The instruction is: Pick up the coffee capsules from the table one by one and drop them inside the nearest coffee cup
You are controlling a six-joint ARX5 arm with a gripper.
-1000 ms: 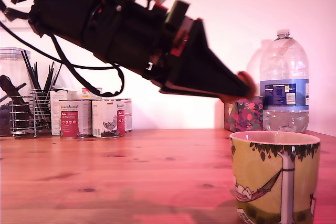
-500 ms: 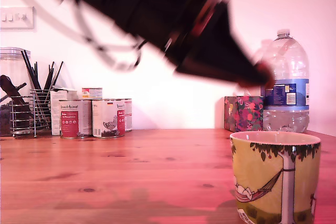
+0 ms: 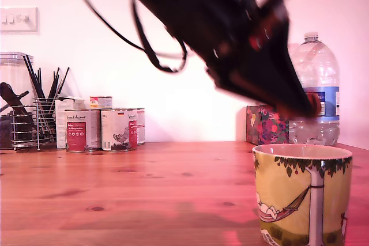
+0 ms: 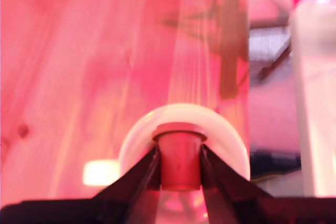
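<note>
1. Nearest the exterior camera, at the exterior view's right, stands the coffee cup [image 3: 302, 194] on the table [image 3: 127, 194], upright, its mouth open upward.
2. Just above and slightly behind its rim hangs the gripper [image 3: 308, 109], angled down toward the right of that view and blurred.
3. In the wrist view the gripper [image 4: 179, 174] is pinching the coffee capsule [image 4: 179, 160] between its two dark fingers [image 4: 139, 177], with the capsule's flared rim pointing away from the wrist.
4. The pale cup rim [image 4: 231, 145] rings the capsule there, so the cup mouth seems to lie almost straight below the claw; the capsule's long axis runs along the fingers.
5. Farther back stand the printed cans [image 3: 101, 129] at the exterior view's left and a water bottle [image 3: 312, 93] at its right.
</note>
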